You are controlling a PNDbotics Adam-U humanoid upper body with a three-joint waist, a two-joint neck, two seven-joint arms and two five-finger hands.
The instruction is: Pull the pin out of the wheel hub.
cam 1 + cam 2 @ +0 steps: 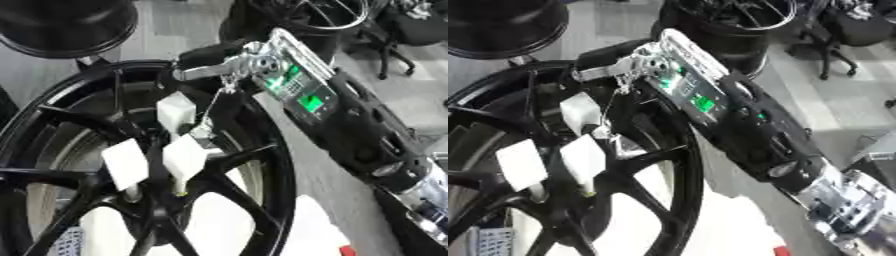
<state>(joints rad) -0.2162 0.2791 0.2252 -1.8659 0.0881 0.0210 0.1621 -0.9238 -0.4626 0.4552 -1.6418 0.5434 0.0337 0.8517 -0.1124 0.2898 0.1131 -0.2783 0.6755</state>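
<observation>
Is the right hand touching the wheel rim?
Cannot tell. In the left eye view the right hand overlaps the rim, but neither view shows contact or a gap plainly.

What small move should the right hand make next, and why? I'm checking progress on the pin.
Probably draw back from the hub. The right hand reaches the black wheel near its hub, where white blocks stand on pins; whether its fingers already hold a pin cannot be seen.

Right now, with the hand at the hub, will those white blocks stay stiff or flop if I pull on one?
Probably stiff. The white blocks stand on short pins around the hub, so they likely resist rather than swing and twist. They look chunky. The right hand reaches near the top block; pulling may tug its pin.
</observation>
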